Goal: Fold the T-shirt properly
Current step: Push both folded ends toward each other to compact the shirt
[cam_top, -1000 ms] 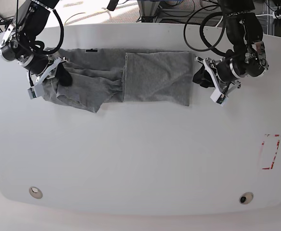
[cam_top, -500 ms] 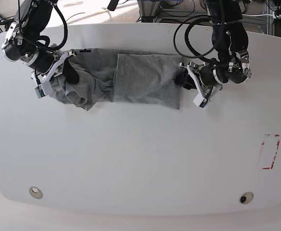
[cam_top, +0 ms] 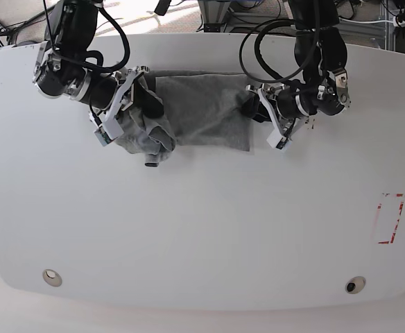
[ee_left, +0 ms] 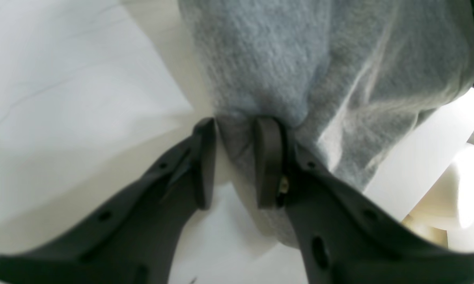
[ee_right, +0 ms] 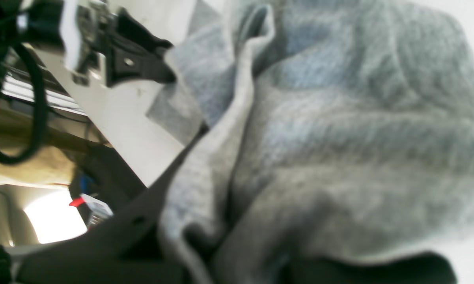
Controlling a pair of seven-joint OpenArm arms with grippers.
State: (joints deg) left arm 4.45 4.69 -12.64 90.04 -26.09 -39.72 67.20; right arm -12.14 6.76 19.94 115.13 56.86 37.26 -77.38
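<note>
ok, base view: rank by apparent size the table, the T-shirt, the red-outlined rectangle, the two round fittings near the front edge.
1. table
2. T-shirt, partly bunched
3. red-outlined rectangle
4. left round fitting and right round fitting: look about alike, not ranked.

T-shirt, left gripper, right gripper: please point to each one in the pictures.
T-shirt (cam_top: 209, 114), base view, flat grey middle panel.
left gripper (ee_left: 234, 157), left wrist view, midway between the fingers, on pinched cloth.
right gripper (cam_top: 147, 111), base view, at the bunched cloth end.

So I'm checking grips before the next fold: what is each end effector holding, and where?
Both hold the T-shirt: left end effector pinches its edge, right end effector grips the bunched opposite end.
</note>
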